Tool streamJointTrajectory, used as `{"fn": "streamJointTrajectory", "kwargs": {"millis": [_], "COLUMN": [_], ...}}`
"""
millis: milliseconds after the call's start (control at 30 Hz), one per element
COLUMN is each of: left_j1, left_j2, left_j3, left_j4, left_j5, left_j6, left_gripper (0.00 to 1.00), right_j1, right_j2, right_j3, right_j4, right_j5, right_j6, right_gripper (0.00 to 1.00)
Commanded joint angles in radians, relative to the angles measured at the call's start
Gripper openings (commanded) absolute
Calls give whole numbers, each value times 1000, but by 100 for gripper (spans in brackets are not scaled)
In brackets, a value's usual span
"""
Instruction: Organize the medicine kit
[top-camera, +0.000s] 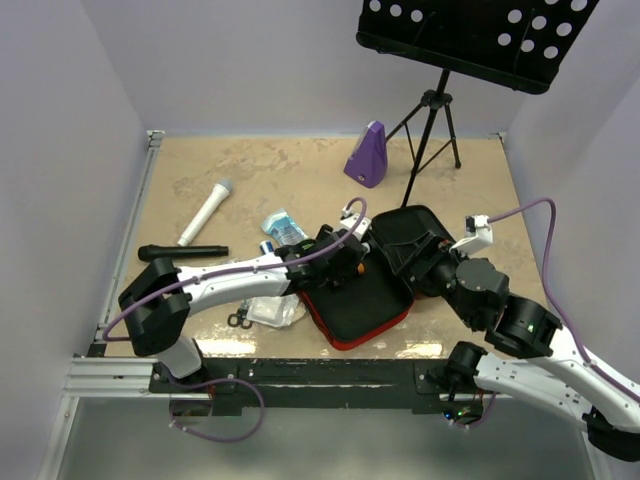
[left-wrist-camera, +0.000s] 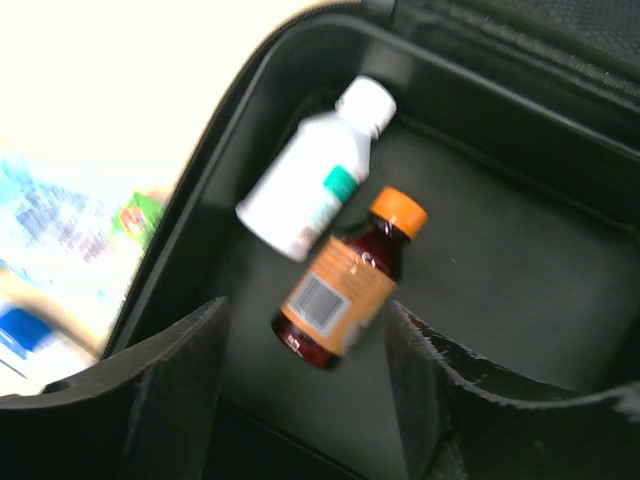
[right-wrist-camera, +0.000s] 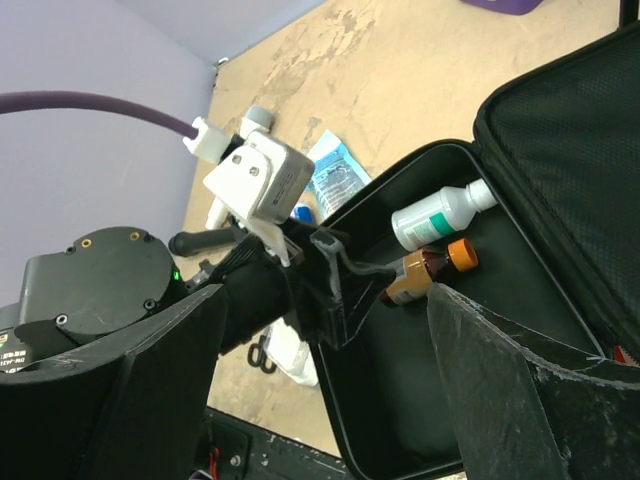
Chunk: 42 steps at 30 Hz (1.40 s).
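Top external: looks down from behind over the whole tabletop (top-camera: 280, 170). Left wrist: peers closely into the medicine kit (left-wrist-camera: 500, 280). Right wrist: farther back, shares its white bottle (right-wrist-camera: 435, 215) and amber bottle (right-wrist-camera: 425, 272).

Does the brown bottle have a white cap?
No, the brown bottle has an orange cap; the white bottle has the white one.

My tbl (top-camera: 280, 170): tan mottled top, walls L, R & back. Far L, a white mic (top-camera: 205, 212) lies diagonal, w/ a black mic (top-camera: 182, 252) just nearer me, lying crosswise. At the back, the purple metronome (top-camera: 368, 155) stands upright w/ the music stand (top-camera: 432, 120) legs just R of it. Blue packet (top-camera: 284, 226) approx. centre. Near edge: scissors (top-camera: 238, 319) beside a clear plastic packet (top-camera: 275, 311), then the medicine kit (top-camera: 365, 300), lying open.
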Motion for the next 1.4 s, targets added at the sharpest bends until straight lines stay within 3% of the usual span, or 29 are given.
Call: {"fn": "streamJointTrajectory", "kwargs": {"millis": [0, 433, 767, 967, 1367], "left_j1": [3, 25, 46, 49, 71], "left_j2": [-40, 87, 141, 179, 138], "left_j3": [-71, -67, -44, 4, -53], "left_j4": [-63, -34, 115, 142, 204], "left_j5": [43, 161, 247, 236, 156], "left_j6": [-221, -263, -299, -319, -461], "left_gripper": [64, 52, 42, 42, 57], "right_j1": [3, 3, 3, 3, 3], "right_j2": [-12, -37, -28, -26, -26], "right_j3": [-15, -44, -43, -38, -44], "right_j4": [52, 44, 40, 29, 30], "right_j5": [-4, -16, -25, -25, -25], "right_j6": [12, 24, 20, 24, 26], "right_gripper": [86, 86, 86, 86, 86]}}
